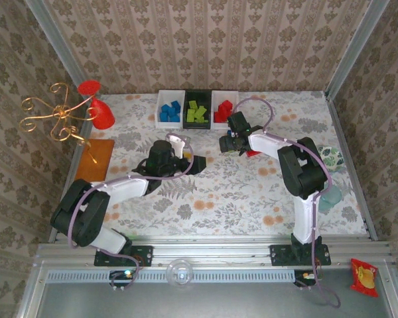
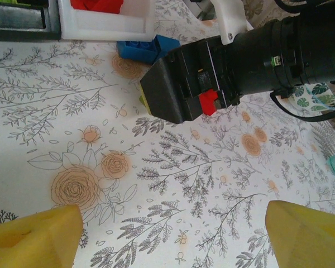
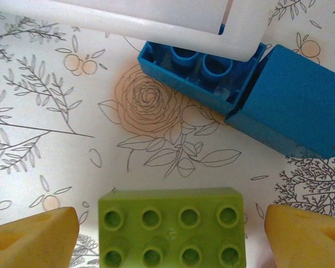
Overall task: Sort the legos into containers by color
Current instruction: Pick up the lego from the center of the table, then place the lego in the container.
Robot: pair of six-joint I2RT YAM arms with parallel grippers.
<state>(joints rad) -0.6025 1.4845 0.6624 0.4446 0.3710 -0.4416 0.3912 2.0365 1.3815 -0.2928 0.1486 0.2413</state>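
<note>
Now, green brick (image 3: 170, 223) axis: the long side runs from finger to finger of the right pincer (image 3: 170, 241). Its studs face up in 2 rows of 4.
Green brick place: flat on the table (image 1: 239, 192), toward the far edge, just in front of the right white bin (image 1: 224, 95).
Green brick look: lime, glossy, rectangular.
Hollow blue brick (image 3: 198, 70): upside down against that bin's wall, open underside toward the wrist camera.
Second blue brick (image 3: 293, 109): lying slantwise, touching the hollow one at a corner.
Right arm (image 1: 298, 165): reaches from the near edge to the far edge, wrist bent down over the bricks.
Right pincer state: fingers apart, 1 on each side of the green brick with cloth showing in both gaps.
Left arm (image 1: 119, 189): stretched low toward the table's middle.
Left pincer (image 2: 170, 240) state: fingers apart over bare cloth.
Far edge row: left white bin (image 1: 170, 95) holds blue, black bin (image 1: 198, 95) green, right white bin red.
</note>
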